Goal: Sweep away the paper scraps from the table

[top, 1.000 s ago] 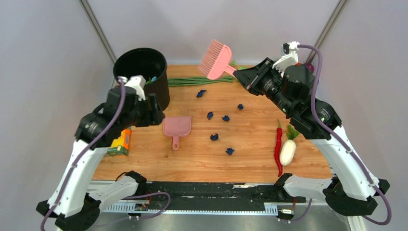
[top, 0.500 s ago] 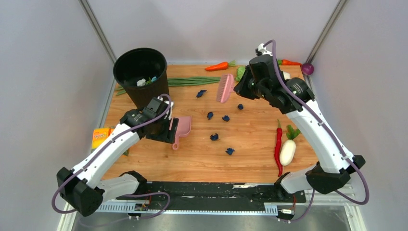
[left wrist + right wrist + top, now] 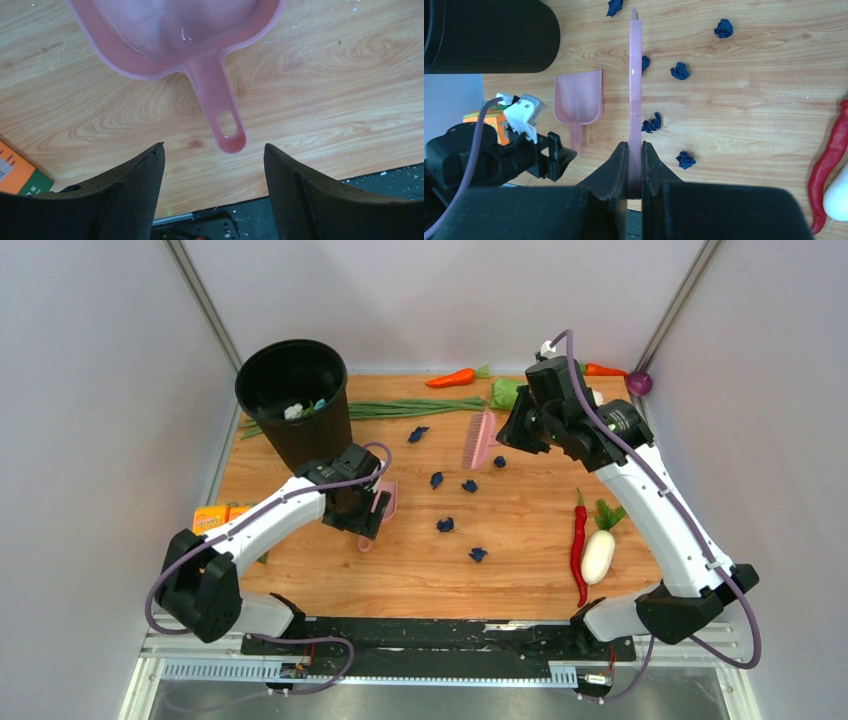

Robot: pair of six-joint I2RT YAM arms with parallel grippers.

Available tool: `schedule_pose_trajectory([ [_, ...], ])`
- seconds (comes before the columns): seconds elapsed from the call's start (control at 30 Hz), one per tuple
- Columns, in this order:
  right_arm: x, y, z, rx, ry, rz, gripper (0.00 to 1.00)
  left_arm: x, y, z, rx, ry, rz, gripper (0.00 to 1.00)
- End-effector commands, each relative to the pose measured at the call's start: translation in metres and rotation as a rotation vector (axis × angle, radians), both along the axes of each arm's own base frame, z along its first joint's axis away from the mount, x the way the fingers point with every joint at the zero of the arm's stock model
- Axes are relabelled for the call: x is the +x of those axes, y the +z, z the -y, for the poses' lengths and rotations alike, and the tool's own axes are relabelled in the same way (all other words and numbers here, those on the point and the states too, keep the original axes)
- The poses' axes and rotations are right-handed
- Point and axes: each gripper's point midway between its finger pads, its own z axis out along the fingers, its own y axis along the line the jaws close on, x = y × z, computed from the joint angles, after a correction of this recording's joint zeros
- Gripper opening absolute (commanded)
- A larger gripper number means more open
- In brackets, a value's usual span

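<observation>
Within the last second both arms have come down from a higher pose. The left arm, which was lifted beside the black bin [image 3: 293, 400], now reaches low over the pink dustpan [image 3: 210, 85], which lies on the counter [image 3: 520, 570] just in front of the bin. Its jaws stand wide open, 1 finger on either side of the line of the handle. The handle's looped tip lies just ahead of them, so nothing is gripped yet. The right jaws are clamped on the handle of the pink brush [image 3: 478, 440]. The brush was held high above the far edge and has since dropped and turned edge-on, so it now hangs to the right of the bin, still well above the wood. The paper scraps [image 3: 446, 525] have not moved. 6 dark blue wads show, scattered on the counter to the right of the bin: 1 between bin and brush, 1 beyond the brush, and 4 nearer the arms. Others may be hidden behind the brush. No sweeping has begun, but the set-up is nearly in place. The likely next step is for the left jaws to close on the dustpan handle and turn its mouth, which now faces the bin, toward the wads. The brush would then push them leftward. The bristles do not touch the wood yet.
</observation>
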Motion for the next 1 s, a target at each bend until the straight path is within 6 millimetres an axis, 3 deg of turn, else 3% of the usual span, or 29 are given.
schedule_pose_trajectory([
  [0.0,-0.004,0.016,-0.002,0.045,0.036,0.052,0.0,0.012,-0.017,0.007,-0.007,0.038,0.025,0.79],
  [0.17,-0.008,0.014,-0.001,0.049,0.041,0.051,0.0,0.014,-0.037,0.007,-0.011,0.145,0.02,0.79],
  [0.4,-0.006,0.017,-0.007,0.069,0.056,0.058,0.0,0.023,-0.047,0.016,-0.044,0.238,0.034,0.71],
  [0.7,-0.004,0.016,-0.009,0.064,0.071,0.056,0.0,0.011,-0.062,0.008,0.004,0.25,0.001,0.63],
  [0.8,-0.004,0.014,-0.01,0.064,0.075,0.051,0.0,0.004,-0.064,0.005,0.003,0.251,-0.003,0.53],
  [0.97,-0.005,0.014,-0.009,0.064,0.077,0.052,0.0,0.002,-0.059,0.003,0.012,0.227,0.003,0.27],
])
